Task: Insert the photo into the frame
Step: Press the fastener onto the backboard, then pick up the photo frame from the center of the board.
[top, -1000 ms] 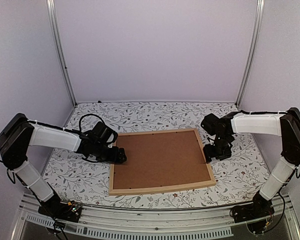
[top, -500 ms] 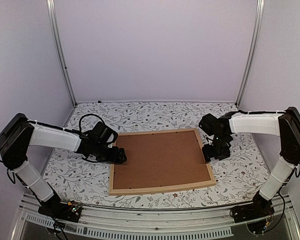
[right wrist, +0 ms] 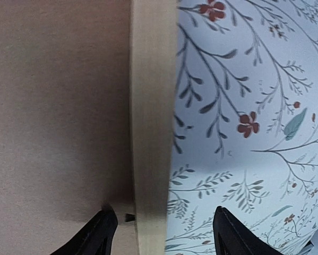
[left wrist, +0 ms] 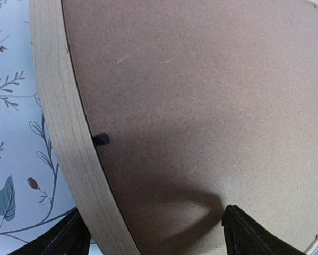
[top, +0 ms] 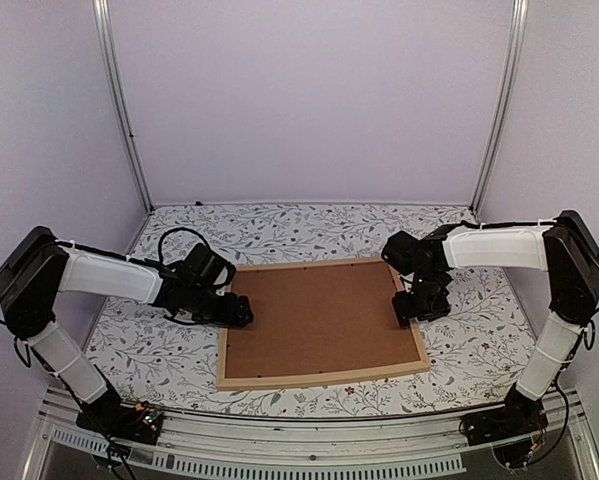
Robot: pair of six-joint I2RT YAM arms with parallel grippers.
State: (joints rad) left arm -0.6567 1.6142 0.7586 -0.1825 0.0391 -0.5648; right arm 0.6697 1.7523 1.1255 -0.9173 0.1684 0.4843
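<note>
The light wood frame (top: 319,377) lies face down on the floral table with a brown backing board (top: 319,318) filling it. The photo is hidden. My left gripper (top: 241,312) is open at the frame's left edge. In the left wrist view, the left gripper (left wrist: 153,231) straddles the wood strip (left wrist: 58,133), one finger outside it and one over the board (left wrist: 201,95). My right gripper (top: 407,310) is open at the right edge. In the right wrist view, the right gripper (right wrist: 164,226) straddles the strip (right wrist: 151,133).
A small black retaining tab (left wrist: 101,140) sticks out from the left strip over the board, and another tab (right wrist: 129,217) sits by the right strip. The floral tablecloth (top: 279,230) surrounds the frame, with grey walls on three sides.
The right gripper has moved left from beside the frame to over its right edge. The left arm and the frame have not moved.
</note>
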